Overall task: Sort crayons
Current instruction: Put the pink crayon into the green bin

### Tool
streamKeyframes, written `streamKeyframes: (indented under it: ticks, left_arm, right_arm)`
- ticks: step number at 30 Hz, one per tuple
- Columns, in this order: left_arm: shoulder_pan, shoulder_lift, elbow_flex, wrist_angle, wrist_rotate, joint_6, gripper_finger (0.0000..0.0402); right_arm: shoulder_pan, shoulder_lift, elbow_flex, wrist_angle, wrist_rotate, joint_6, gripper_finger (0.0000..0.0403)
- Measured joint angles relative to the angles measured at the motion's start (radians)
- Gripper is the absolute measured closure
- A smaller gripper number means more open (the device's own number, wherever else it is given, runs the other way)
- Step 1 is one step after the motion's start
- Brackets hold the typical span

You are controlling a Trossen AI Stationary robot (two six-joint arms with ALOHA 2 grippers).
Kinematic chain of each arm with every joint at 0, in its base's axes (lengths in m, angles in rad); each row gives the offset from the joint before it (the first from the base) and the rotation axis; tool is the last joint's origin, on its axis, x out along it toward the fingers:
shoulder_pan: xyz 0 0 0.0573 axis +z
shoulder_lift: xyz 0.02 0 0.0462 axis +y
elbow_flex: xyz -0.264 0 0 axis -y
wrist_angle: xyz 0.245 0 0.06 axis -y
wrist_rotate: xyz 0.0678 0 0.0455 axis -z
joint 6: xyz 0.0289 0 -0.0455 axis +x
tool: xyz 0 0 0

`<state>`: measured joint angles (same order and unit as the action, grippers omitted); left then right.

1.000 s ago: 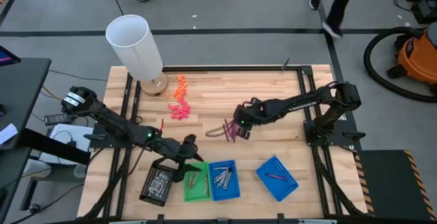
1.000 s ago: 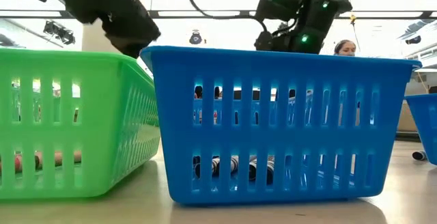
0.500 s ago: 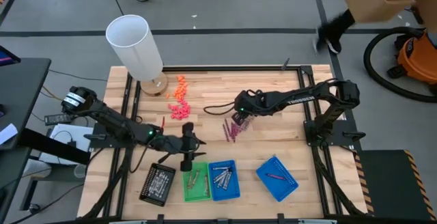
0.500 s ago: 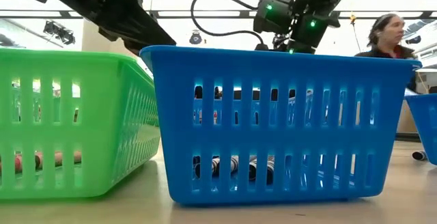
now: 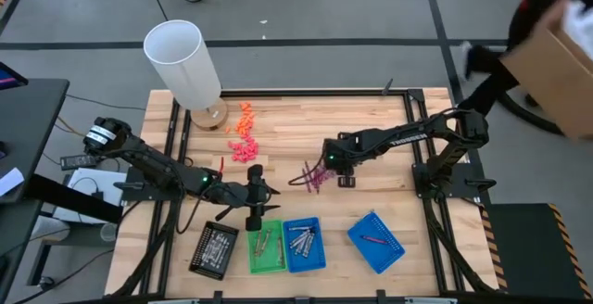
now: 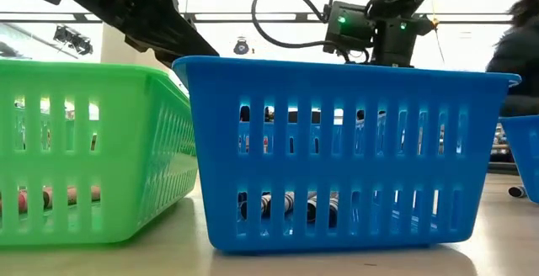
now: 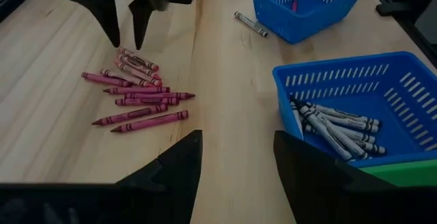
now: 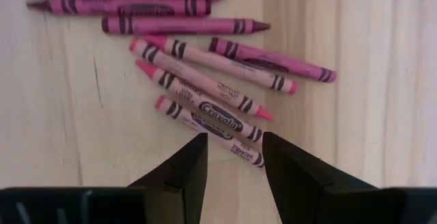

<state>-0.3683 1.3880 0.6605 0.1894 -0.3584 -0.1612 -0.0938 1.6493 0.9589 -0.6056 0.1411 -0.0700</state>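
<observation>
- The loose crayons [image 5: 315,176] lie in a small fan on the bare wood near the middle of the table, pinks and magentas, each lying flat and most of them running roughly parallel to one another.
- The right claw [image 8: 233,157] hangs just over the edge of that pile; the nearest pink crayon [image 8: 209,131] lies slantwise right ahead of its fingertips, so its long axis crosses the gap between the fingers at an angle rather than squarely.
- That claw is parted and has hold of nothing; seen from overhead, the right claw [image 5: 326,162] is clearly the nearer one to the pile.
- To my eye, a short drop and perhaps a slight wrist turn would bring the fingers either side of that crayon.
- The right arm reaches in low from its post, stretched nearly flat across the table, claw tipped down.
- The left claw [image 5: 253,219] hovers by the green tray [image 5: 267,259], fingers apart and empty, well apart from the pile; grey crayons sit in the blue tray [image 7: 410,94] beside it.
</observation>
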Motion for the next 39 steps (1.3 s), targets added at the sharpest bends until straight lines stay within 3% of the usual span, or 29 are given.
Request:
streamKeyframes:
  ticks: [19, 25, 30, 39]
  left_arm:
    - [0.0, 0.0, 0.0, 0.0, 0.0, 0.0, 0.0209]
    - [0.0, 0.0, 0.0, 0.0, 0.0, 0.0, 0.0209]
    - [0.0, 0.0, 0.0, -0.002, 0.0, 0.0, 0.0209]
    - [0.0, 0.0, 0.0, -0.006, 0.0, 0.0, 0.0209]
  right_arm:
    - [-0.035, -0.002, -0.121, 0.111, -0.039, -0.107, 0.0259]
    - [-0.02, -0.002, -0.122, 0.104, -0.112, -0.112, 0.0274]
    - [-0.02, -0.002, -0.118, 0.062, -0.232, -0.064, 0.0288]
    - [-0.004, -0.002, -0.117, 0.035, -0.206, -0.009, 0.036]
